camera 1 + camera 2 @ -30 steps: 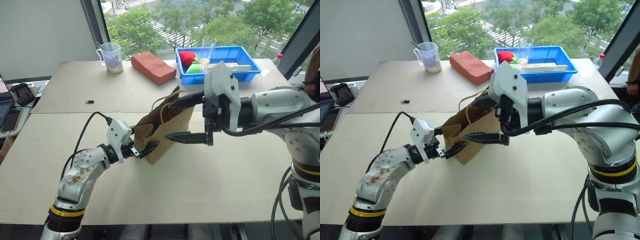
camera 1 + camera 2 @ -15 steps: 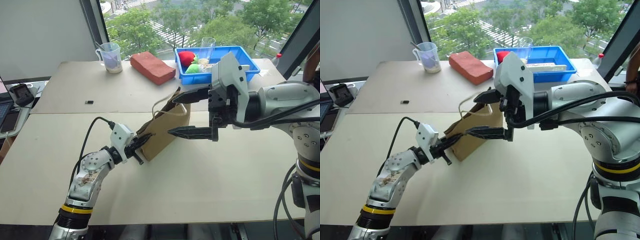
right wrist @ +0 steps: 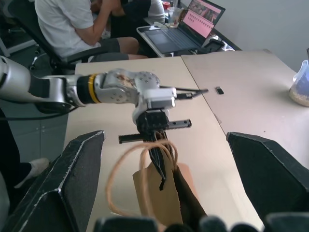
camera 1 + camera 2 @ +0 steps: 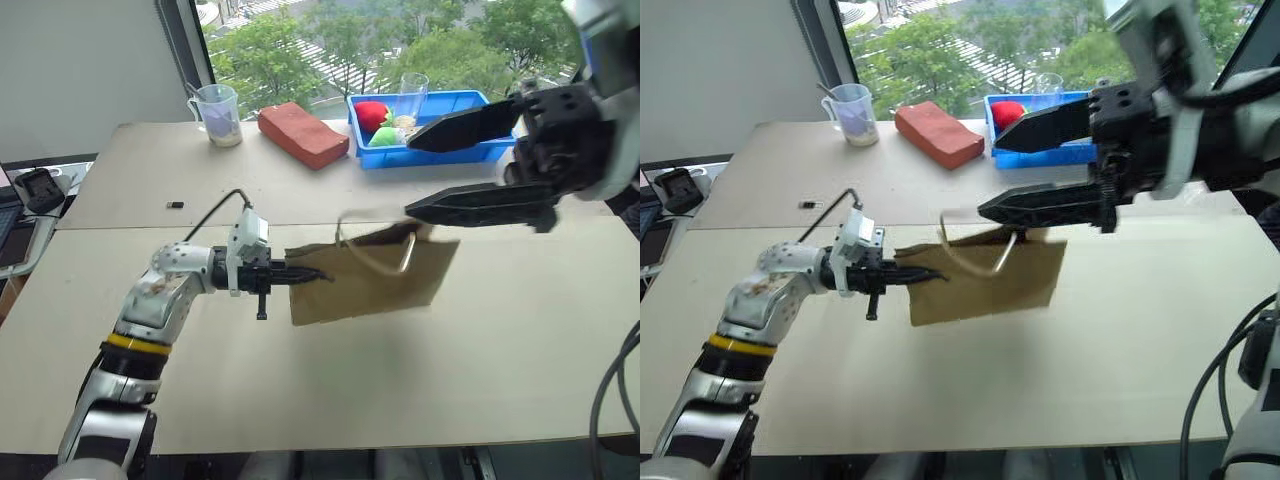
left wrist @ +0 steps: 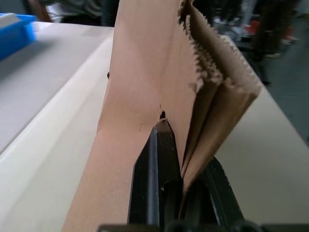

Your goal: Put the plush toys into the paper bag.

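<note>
So compared to a second ago, your left gripper has gone from wide open to pinched tight on the edge of the brown kraft paper bag, and the bag's gone from standing slumped to stretched out flat-ish, mouth end with its thin twisted-cord loop handles up toward 1 o'clock. Your right gripper has lifted up and away to the 2 o'clock side; its two black fingers are spread wide with nothing between them, just above the bag's top edge.

The bag is creased matte paper with a zigzag-cut edge, sitting mid-table on the pale matte tabletop. At 12 o'clock there's a glossy blue plastic tray with a red soft fruit-like item and a green one in it, plus a rough reddish-brown brick-shaped block and a clear plastic measuring jug.
</note>
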Robot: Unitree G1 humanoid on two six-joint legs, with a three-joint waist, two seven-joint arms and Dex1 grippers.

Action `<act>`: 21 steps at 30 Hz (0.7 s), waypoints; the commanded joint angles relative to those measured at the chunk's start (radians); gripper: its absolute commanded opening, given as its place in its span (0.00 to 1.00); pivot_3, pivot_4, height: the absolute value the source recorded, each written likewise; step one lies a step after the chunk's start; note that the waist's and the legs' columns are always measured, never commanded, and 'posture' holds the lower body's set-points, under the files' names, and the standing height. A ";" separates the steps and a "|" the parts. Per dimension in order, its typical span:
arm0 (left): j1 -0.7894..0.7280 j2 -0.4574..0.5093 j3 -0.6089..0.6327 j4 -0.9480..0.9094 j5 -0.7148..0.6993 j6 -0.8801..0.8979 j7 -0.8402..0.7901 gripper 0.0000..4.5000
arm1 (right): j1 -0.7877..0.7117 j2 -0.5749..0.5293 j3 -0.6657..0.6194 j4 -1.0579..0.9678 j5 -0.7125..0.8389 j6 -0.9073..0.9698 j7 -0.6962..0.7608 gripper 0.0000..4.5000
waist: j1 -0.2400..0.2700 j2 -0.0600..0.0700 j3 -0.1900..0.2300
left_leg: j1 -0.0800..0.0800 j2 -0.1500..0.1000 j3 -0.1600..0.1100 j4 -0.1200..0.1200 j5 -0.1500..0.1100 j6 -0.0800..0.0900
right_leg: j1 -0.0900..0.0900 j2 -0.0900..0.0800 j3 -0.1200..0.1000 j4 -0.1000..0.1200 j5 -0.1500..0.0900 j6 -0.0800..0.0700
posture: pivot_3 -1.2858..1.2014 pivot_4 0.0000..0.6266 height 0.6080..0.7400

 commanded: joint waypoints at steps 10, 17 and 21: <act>-0.074 -0.044 0.026 0.194 0.070 -0.111 -0.076 0.13 | 0.158 -0.084 -0.011 -0.015 -0.124 -0.123 0.074 1.00 | -0.013 0.000 0.000 | -0.002 -0.001 -0.001 0.000 0.000 0.001 | -0.002 -0.003 0.000 0.001 0.002 0.003 | 0.52 0.24 1.00; 0.005 0.076 0.131 -0.100 -0.011 0.111 0.016 0.82 | 0.293 -0.093 -0.031 -0.004 -0.265 -0.272 0.045 1.00 | -0.013 0.000 0.000 | -0.002 0.000 -0.001 0.001 0.000 0.001 | -0.003 -0.002 0.000 0.000 0.002 0.003 | 0.52 0.24 1.00; 0.017 0.230 0.185 -0.224 0.024 0.217 0.091 0.99 | 0.468 -0.116 -0.101 0.006 -0.379 -0.390 0.016 1.00 | -0.011 0.000 0.000 | -0.002 0.000 -0.001 0.001 0.000 0.000 | -0.003 -0.003 0.001 0.000 0.002 0.004 | 0.52 0.24 1.00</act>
